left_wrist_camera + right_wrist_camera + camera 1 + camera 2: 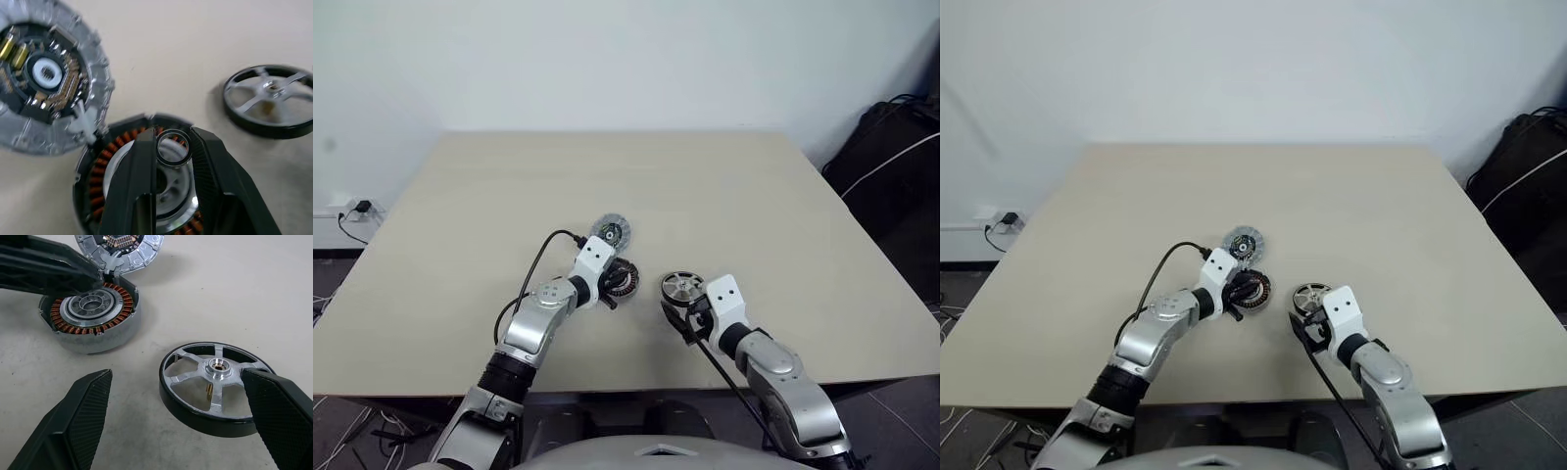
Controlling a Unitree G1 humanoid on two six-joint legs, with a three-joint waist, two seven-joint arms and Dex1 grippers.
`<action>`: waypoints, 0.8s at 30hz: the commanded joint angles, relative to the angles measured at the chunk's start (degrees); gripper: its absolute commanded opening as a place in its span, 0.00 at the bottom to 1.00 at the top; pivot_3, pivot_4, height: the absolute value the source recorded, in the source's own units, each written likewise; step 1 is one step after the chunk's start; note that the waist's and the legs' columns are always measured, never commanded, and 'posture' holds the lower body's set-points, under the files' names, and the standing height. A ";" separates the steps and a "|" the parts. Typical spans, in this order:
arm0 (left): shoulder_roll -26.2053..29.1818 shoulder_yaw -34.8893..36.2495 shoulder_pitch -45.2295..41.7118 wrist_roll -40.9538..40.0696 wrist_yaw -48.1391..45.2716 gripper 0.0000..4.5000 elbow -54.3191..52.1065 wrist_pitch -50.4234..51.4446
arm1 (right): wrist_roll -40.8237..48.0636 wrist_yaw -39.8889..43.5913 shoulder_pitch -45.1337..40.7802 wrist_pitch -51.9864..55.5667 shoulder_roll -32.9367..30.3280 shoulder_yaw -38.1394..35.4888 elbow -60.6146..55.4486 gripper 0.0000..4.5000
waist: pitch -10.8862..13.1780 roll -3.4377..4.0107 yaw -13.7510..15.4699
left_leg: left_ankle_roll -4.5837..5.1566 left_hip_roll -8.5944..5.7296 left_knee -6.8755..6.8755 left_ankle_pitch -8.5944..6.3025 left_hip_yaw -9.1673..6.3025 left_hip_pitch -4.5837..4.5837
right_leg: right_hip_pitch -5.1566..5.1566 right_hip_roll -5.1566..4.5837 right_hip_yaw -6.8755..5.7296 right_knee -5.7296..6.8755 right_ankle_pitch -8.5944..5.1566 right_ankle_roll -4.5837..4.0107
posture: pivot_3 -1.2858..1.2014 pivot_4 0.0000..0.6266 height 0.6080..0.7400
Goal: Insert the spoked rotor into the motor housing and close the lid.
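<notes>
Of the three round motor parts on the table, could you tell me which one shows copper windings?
The motor housing, between the lid and the spoked rotor: it alone has orange-brown coils ringing its pale hub.

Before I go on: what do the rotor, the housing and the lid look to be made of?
Spoked rotor: bright, likely machined metal spokes and hub inside a glossy black rim, possibly coated. Motor housing: silver-grey metal shell, copper-orange wire windings, shiny steel-like centre ring. Lid: matte grey, cast-looking metal with a ribbed edge; its upturned face carries what looks like a circuit board.
</notes>
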 commanded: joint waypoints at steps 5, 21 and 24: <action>-2.55 1.12 -3.26 0.62 1.35 0.15 5.68 -2.92 | -0.07 -0.64 -0.36 -1.59 0.52 -0.41 -1.87 1.00 | 0.03 -0.05 0.04 | 0.02 -0.01 0.03 -0.01 -0.01 0.00 | 0.02 -0.02 0.00 0.00 0.01 0.02 | 0.52 0.00 1.00; -4.38 3.82 -3.03 -1.94 -0.21 0.66 3.77 -2.90 | -0.04 -0.89 -0.76 -1.92 0.52 -0.49 -1.47 1.00 | 0.05 -0.10 0.00 | 0.03 0.00 0.04 -0.02 -0.01 -0.01 | 0.01 -0.02 -0.01 0.00 0.02 0.02 | 0.52 0.00 1.00; -4.68 5.43 -1.41 -5.54 -1.75 0.54 -1.08 -1.49 | 0.14 -0.87 -0.76 -1.97 0.64 -0.55 -1.61 1.00 | 0.06 -0.11 -0.03 | 0.04 0.00 0.05 -0.02 -0.01 -0.01 | 0.01 -0.03 0.00 0.00 0.02 0.02 | 0.52 0.00 1.00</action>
